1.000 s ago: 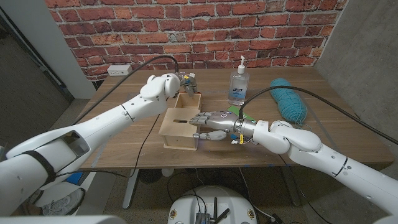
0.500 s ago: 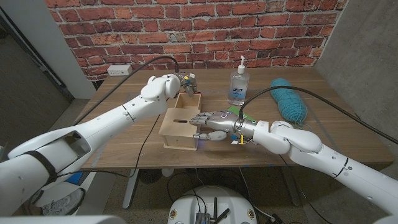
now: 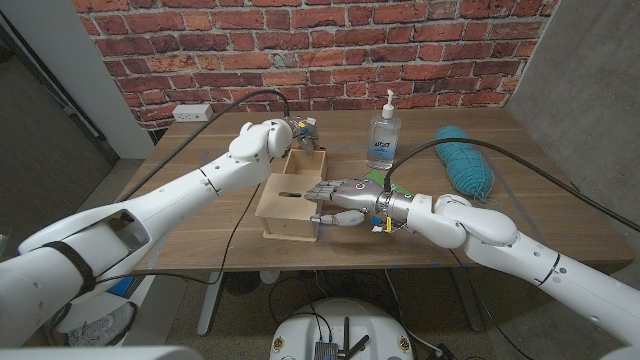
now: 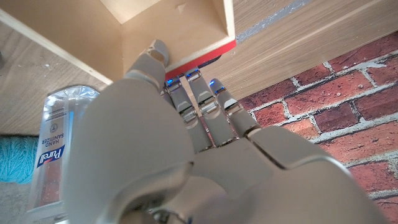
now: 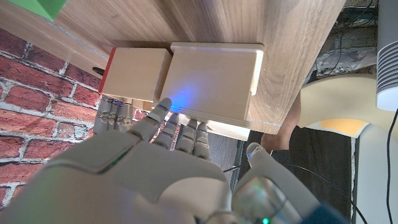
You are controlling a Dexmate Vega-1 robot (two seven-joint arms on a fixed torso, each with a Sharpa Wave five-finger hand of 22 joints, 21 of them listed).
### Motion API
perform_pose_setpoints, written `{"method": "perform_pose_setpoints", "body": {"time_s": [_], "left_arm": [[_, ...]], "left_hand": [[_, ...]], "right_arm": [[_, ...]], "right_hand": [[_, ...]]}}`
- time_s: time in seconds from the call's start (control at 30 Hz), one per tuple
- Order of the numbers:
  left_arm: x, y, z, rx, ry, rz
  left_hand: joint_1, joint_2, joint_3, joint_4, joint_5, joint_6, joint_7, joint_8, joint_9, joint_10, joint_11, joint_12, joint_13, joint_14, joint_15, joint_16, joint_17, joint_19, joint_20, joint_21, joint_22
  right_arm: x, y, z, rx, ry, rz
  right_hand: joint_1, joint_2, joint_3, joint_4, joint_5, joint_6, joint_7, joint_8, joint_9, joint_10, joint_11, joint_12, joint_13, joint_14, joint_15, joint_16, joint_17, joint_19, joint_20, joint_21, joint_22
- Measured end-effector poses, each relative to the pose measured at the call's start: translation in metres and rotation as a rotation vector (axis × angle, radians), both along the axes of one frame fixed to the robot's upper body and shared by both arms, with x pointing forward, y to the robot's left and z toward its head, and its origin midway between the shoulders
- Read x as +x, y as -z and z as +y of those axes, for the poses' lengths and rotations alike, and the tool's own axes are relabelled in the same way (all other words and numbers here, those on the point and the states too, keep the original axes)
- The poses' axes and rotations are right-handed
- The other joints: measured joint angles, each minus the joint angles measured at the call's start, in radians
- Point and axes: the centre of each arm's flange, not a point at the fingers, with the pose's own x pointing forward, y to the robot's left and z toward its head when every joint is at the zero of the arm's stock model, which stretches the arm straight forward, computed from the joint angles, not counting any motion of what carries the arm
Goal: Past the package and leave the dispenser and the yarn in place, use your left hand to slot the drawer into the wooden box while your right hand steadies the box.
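Observation:
The pale wooden box (image 3: 288,208) lies at the table's middle, and the drawer (image 3: 303,163) sticks out of its far end. My left hand (image 3: 301,131) grips the drawer's red-edged end wall (image 4: 202,56), thumb inside the drawer (image 4: 168,28) and fingers (image 4: 202,102) outside. My right hand (image 3: 337,199) holds the box's right side, with its fingers laid against the box and the thumb by the near corner. In the right wrist view the box (image 5: 214,78) and the drawer (image 5: 138,71) lie past my right hand (image 5: 168,168).
The sanitizer dispenser (image 3: 382,136) stands just behind my right hand, and the teal yarn (image 3: 464,160) lies at the far right. A green package (image 3: 397,186) lies under my right wrist. Black cables cross the table (image 3: 200,235) on both sides.

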Motion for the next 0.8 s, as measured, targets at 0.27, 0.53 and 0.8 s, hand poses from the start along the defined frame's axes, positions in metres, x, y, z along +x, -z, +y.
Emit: {"method": "perform_pose_setpoints", "body": {"time_s": [0.27,0.53,0.8], "left_arm": [[-0.003,0.002,-0.001,0.000,-0.001,0.010],[-0.007,0.005,0.004,0.005,-0.009,0.017],[-0.008,0.004,0.009,0.007,-0.018,0.017]], "left_hand": [[0.000,0.000,0.000,0.000,0.000,0.000,0.000,0.000,0.000,0.000,0.000,0.000,-0.001,0.000,0.000,0.004,0.000,0.000,0.000,0.000,0.000],[-0.001,0.001,-0.001,-0.001,0.000,0.000,0.000,-0.002,0.000,0.000,0.000,0.000,-0.002,0.000,0.000,0.004,0.000,0.000,0.000,0.000,0.000],[-0.002,0.002,-0.001,-0.001,0.000,0.000,0.000,-0.003,0.000,0.000,0.000,-0.001,-0.002,0.000,0.000,0.003,0.000,0.000,0.000,0.000,0.000]], "right_arm": [[0.000,0.001,0.000,0.001,0.011,0.002],[0.001,0.000,0.000,0.001,0.013,0.003],[0.002,0.000,0.000,-0.001,0.014,0.004]], "right_hand": [[0.000,0.000,0.000,0.000,0.000,0.000,0.000,0.000,0.000,0.004,0.004,0.004,0.000,0.000,0.000,0.000,0.000,0.000,0.000,0.000,0.000],[0.000,0.000,0.000,0.000,0.000,0.000,0.000,0.000,0.000,0.004,0.004,0.004,-0.001,0.000,0.000,0.000,0.000,0.000,0.000,0.000,0.000],[0.000,0.000,0.000,0.000,0.000,0.000,0.000,0.000,0.000,0.004,0.004,0.004,0.000,0.000,0.000,0.000,0.005,0.000,0.000,0.000,0.000]]}}
